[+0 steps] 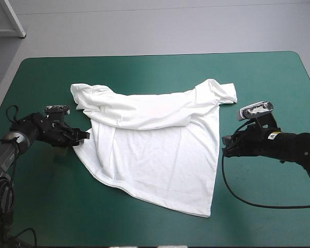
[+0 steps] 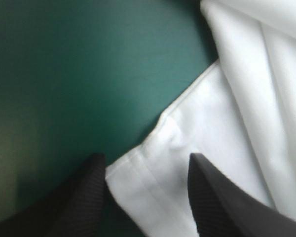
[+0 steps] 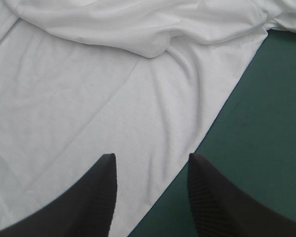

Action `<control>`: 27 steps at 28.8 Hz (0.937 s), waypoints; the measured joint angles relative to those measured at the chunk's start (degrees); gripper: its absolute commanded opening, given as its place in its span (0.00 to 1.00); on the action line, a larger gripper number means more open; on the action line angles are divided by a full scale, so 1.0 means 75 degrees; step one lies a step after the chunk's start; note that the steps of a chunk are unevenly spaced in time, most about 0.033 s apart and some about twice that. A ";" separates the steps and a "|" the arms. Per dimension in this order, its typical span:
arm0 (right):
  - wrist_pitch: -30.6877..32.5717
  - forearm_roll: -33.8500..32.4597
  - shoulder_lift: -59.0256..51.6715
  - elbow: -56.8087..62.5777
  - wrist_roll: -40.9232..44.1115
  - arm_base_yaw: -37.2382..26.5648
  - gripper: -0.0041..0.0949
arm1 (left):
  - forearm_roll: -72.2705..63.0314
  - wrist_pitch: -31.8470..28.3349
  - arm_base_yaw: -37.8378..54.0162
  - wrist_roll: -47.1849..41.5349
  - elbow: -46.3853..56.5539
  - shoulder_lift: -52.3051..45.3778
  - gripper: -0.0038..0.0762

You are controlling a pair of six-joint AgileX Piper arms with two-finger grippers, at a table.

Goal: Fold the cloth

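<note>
Loosely spread, the white T-shirt (image 1: 160, 150) lies on the teal-green cover (image 1: 144, 72).
Left gripper (image 2: 147, 159) stands parted astride its hemmed edge; right gripper (image 3: 152, 160) parted over the opposite edge.

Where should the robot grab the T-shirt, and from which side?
Probably the two side edges of the T-shirt, each from its own side. They lie flat and thin on the teal-green cover, and the open left gripper straddles one while the right gripper hovers above the other.

T-shirt (image 1: 160, 150) filling mid-table (lying low), bare teal-green cover (image 1: 144, 67) all round
</note>
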 measured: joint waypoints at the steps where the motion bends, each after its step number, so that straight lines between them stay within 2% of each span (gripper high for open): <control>1: 0.0000 0.0000 0.0000 0.0000 0.0000 0.0000 0.44 | 0.0048 -0.0008 -0.0006 0.0000 -0.0008 0.0009 0.40; 3: 0.0019 0.0000 0.0000 0.0000 0.0000 0.0000 0.44 | 0.0174 -0.0015 -0.0006 0.0000 -0.0025 0.0024 0.30; 6: 0.0095 0.0000 0.0000 0.0009 0.0000 0.0000 0.44 | 0.0337 -0.0061 -0.0006 0.0000 -0.0025 0.0032 0.07; 15: 0.0571 -0.0044 0.0000 0.0652 -0.0289 0.0175 0.44 | 0.0405 -0.0152 -0.0006 0.0000 -0.0025 0.0055 0.07; 20: 0.0660 -0.0481 0.0000 0.0994 0.0064 0.1631 0.42 | 0.0397 -0.0145 -0.0006 0.0000 -0.0025 0.0055 0.07; 25: 0.0610 -0.2063 0.0074 0.1054 0.1624 0.3652 0.42 | 0.0391 -0.0138 -0.0006 0.0000 -0.0025 0.0055 0.07; 26: 0.0604 -0.2500 0.0153 0.1068 0.2212 0.4433 0.42 | 0.0345 -0.0138 -0.0006 0.0000 -0.0025 0.0055 0.07; 27: 0.0612 -0.2723 0.0210 0.1068 0.2479 0.4791 0.42 | 0.0286 -0.0138 -0.0006 0.0007 -0.0025 0.0055 0.07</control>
